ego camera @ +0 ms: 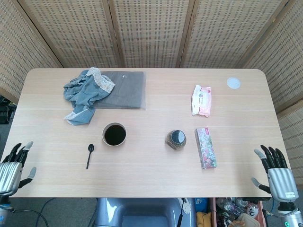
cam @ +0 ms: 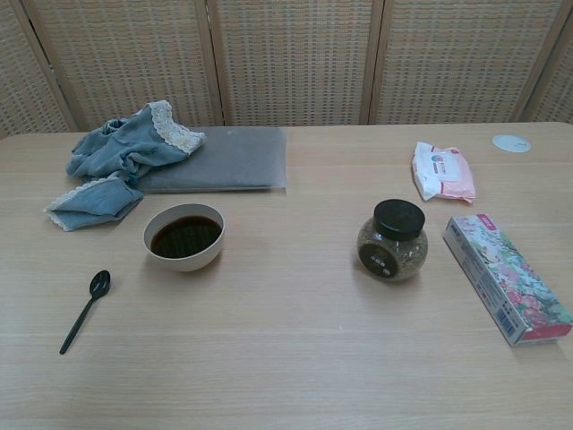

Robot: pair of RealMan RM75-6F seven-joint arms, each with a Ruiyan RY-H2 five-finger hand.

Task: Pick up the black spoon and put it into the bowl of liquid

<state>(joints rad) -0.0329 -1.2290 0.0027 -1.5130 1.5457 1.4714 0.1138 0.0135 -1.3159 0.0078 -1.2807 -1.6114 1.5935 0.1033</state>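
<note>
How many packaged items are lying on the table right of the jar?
2: a pink wipes pack toward the far right, and a floral box just right of the jar. Nothing seems hidden.

Left robot hand (ego camera: 13, 163) and right robot hand (ego camera: 277, 174) hang low with fingers spread, apparently holding nothing.
</note>
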